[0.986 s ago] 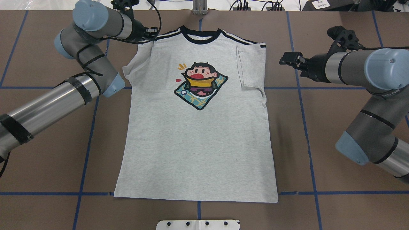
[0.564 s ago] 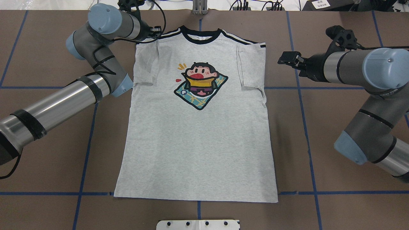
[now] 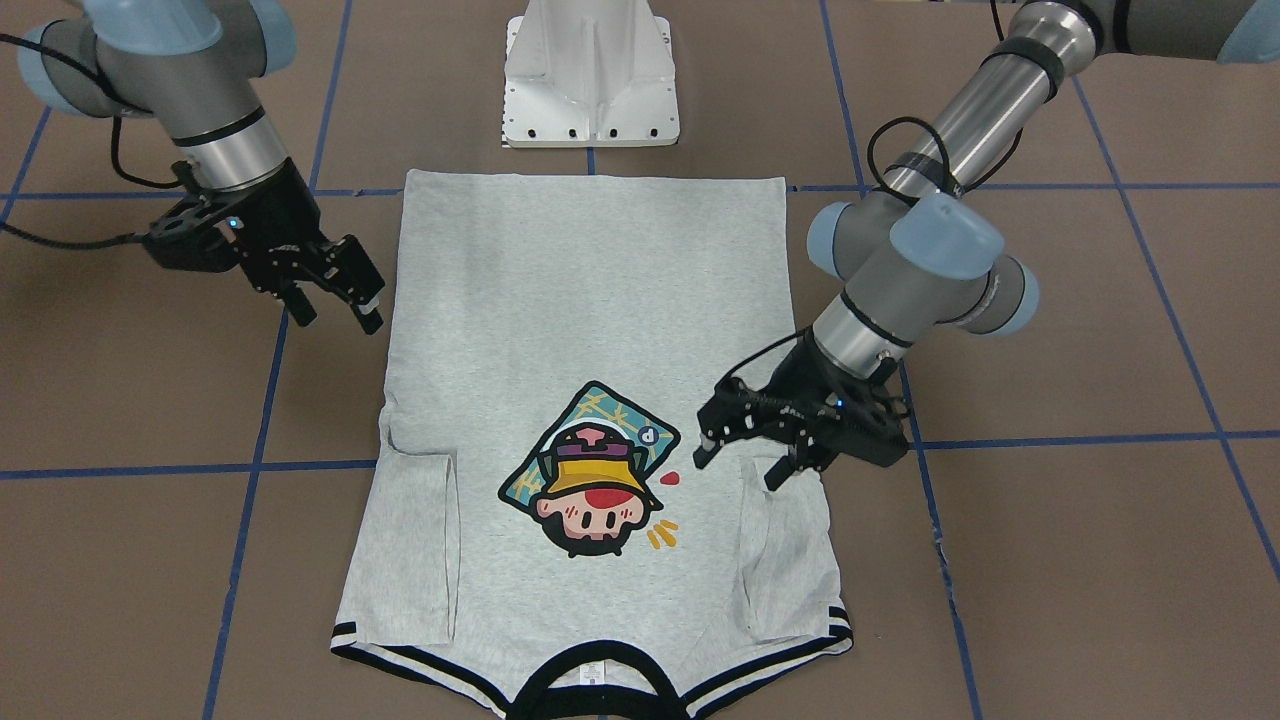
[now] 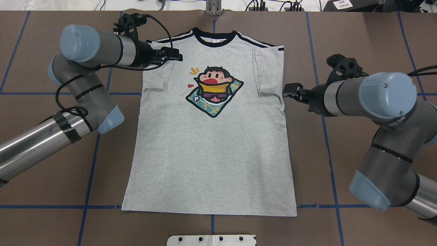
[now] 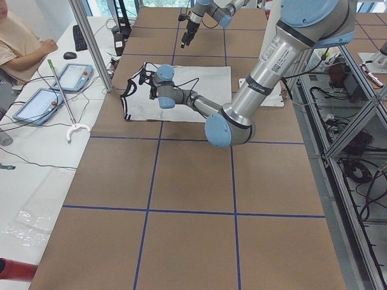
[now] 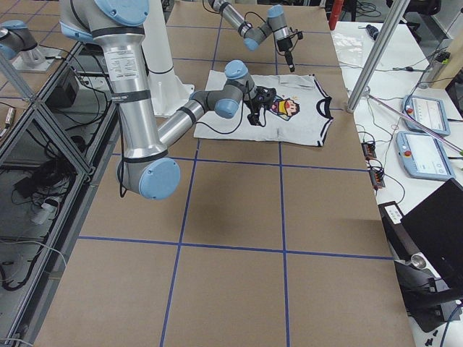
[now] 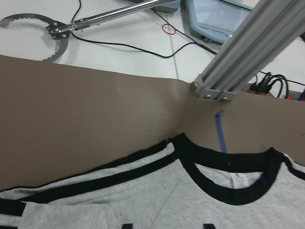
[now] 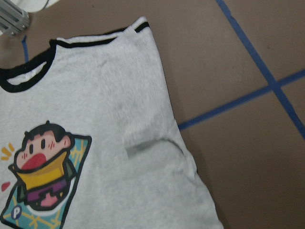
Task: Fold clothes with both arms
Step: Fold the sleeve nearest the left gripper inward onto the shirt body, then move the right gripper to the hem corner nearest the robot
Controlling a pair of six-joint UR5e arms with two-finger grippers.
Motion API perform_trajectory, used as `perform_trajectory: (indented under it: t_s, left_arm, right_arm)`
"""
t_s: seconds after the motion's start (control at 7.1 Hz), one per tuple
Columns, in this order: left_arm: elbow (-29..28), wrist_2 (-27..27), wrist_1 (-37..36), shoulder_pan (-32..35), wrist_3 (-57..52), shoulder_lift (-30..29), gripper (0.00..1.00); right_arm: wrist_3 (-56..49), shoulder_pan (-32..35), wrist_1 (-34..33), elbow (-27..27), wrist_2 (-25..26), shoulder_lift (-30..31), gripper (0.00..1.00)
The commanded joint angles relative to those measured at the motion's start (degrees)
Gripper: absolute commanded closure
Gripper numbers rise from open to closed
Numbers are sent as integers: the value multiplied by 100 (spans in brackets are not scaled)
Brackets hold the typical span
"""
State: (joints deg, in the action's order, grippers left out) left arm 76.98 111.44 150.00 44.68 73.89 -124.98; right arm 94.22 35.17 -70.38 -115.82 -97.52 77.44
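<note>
The clothes are one light grey T-shirt lying flat and face up on the brown table, collar at the far side, with the cartoon print on its chest. Both sleeves are folded inward onto the body. My left gripper hovers open over the folded left sleeve and holds nothing. In the front-facing view its fingers stand clearly apart. My right gripper is open just off the shirt's right edge, beside the folded right sleeve; the front-facing view shows the right gripper empty.
The white pedestal base stands at the shirt's hem side. An aluminium post rises just beyond the collar. Blue tape lines grid the table. A person sits at a side table with tablets and cables.
The left sleeve went from half turned to lying folded flat. My left gripper moved from the shoulder corner inward over the shirt. My right gripper moved nearer and toward the shirt's right edge.
</note>
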Motion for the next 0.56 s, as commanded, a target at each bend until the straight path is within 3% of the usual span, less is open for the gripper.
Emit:
perform_trajectory:
  t_s: [0.0,0.28,0.42]
  left_arm:
    - [1507,193,-14,-301,538,902,0]
    - [1924,246,-224,-310,652,1071,0]
    - [2065,255,-252,-302,644,1220,0]
  right_arm:
    - [1593,-1435,-476,-833,992,444,0]
    - [2755,-2658,-696,-995,1960,833,1]
    - [3195,-2934,-1141,-1021,2000,825,1]
